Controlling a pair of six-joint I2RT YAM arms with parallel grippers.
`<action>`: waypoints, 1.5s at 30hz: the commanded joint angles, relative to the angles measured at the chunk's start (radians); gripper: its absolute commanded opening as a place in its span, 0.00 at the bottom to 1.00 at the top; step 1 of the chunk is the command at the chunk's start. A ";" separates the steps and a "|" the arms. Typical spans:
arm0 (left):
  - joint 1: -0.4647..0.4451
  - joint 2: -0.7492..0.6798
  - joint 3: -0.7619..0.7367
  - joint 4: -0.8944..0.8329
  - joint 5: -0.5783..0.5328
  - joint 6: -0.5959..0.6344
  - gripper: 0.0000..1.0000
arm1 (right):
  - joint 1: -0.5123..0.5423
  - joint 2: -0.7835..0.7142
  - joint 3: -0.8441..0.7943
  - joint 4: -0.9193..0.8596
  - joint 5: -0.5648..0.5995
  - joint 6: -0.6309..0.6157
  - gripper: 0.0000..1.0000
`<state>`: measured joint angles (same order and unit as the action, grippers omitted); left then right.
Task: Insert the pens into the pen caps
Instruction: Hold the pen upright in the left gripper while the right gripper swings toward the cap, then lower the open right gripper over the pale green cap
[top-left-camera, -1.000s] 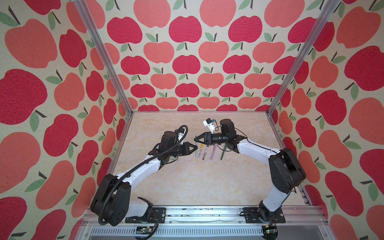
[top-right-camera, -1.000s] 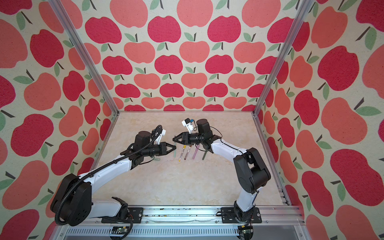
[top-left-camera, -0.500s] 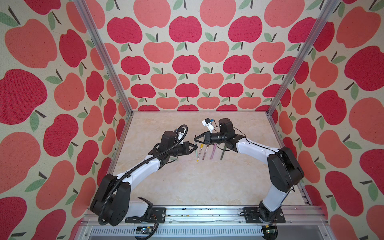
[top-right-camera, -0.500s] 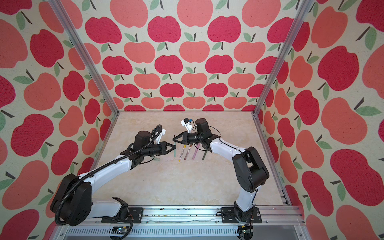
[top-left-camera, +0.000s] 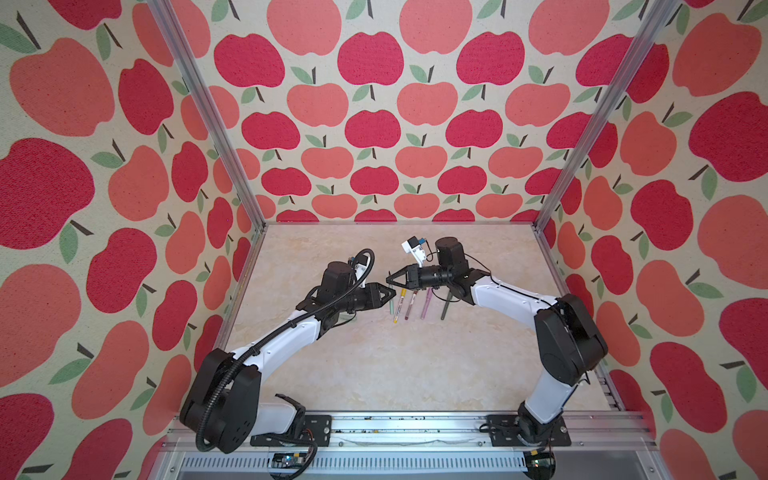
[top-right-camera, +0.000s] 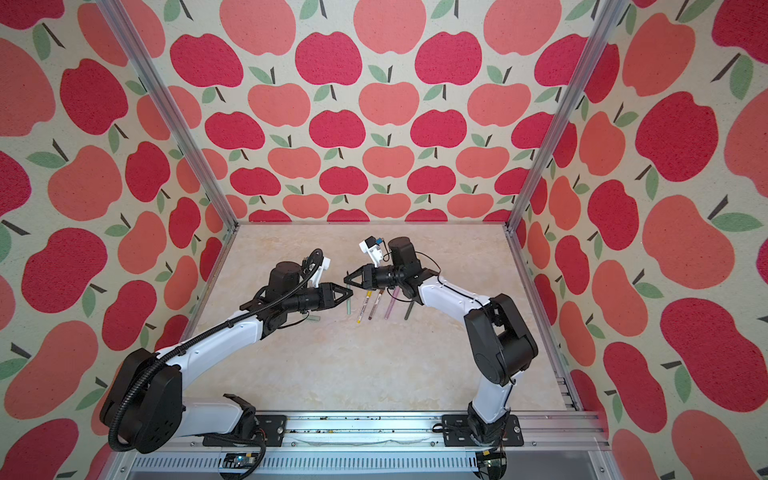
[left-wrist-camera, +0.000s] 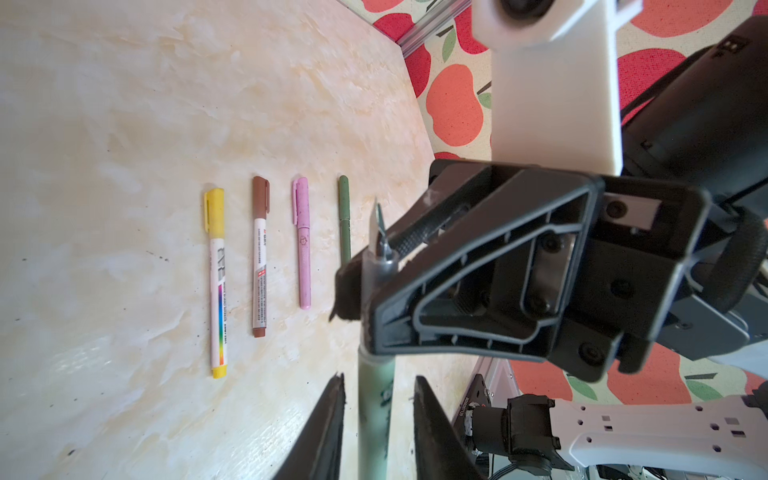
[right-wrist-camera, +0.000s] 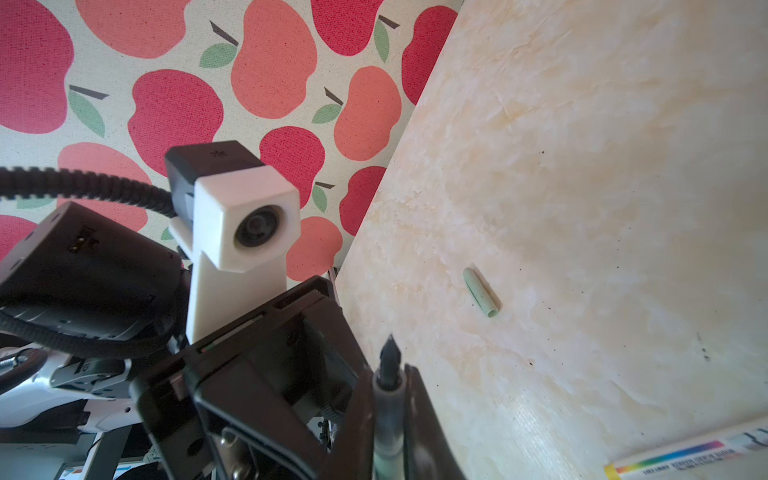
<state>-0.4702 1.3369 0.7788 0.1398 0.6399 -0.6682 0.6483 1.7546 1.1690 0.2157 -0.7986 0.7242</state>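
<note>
Right tool (right-wrist-camera: 388, 372) is clamping the slim pale sage-green plastic pen (right-wrist-camera: 388, 409) just behind its dark pointed tip (right-wrist-camera: 390, 353), which is projecting bare beyond the fingers. Left tool (left-wrist-camera: 379, 376) is standing open: in the left wrist view its two fingers are flanking the same barrel with a gap showing on each side. So the right tool alone is carrying the pen, clear above the pale marbled tabletop (top-left-camera: 374, 365). The pen's long axis is running about parallel to the four capped pens lying in a row on the tabletop: white pen with yellow cap (left-wrist-camera: 218, 282), white pen with brown cap (left-wrist-camera: 259, 257), lilac-pink pen (left-wrist-camera: 302, 245) and dark green pen (left-wrist-camera: 343, 199). Its tip is pointing toward the same end as their caps; how far it is tilting off the tabletop I cannot tell. The matching short light-green plastic cap (right-wrist-camera: 480, 291) is lying loose on the tabletop, well apart from the tip. It is sitting on the left arm's side of the row, just beside that forearm in both top views. The cap is lying slantwise to the pen, its open mouth not facing the tip. Judgement: the left tool is nearer and free, but the right tool is looking the likelier one to go to the cap. The mouth needs turning onto the tip's axis before any pushing on.
</note>
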 joint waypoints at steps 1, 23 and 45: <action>-0.005 -0.011 -0.012 0.015 -0.011 -0.005 0.29 | 0.012 -0.006 0.021 0.035 -0.010 0.005 0.06; 0.092 -0.328 -0.046 -0.609 -0.477 0.030 0.00 | 0.021 0.019 0.106 -0.153 0.092 -0.135 0.45; 0.113 -0.767 -0.156 -0.860 -0.732 -0.024 0.00 | 0.405 0.621 0.924 -0.983 0.708 -0.849 0.61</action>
<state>-0.3618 0.5716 0.6411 -0.7025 -0.0631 -0.6842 1.0542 2.3276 2.0186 -0.6697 -0.1806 -0.0502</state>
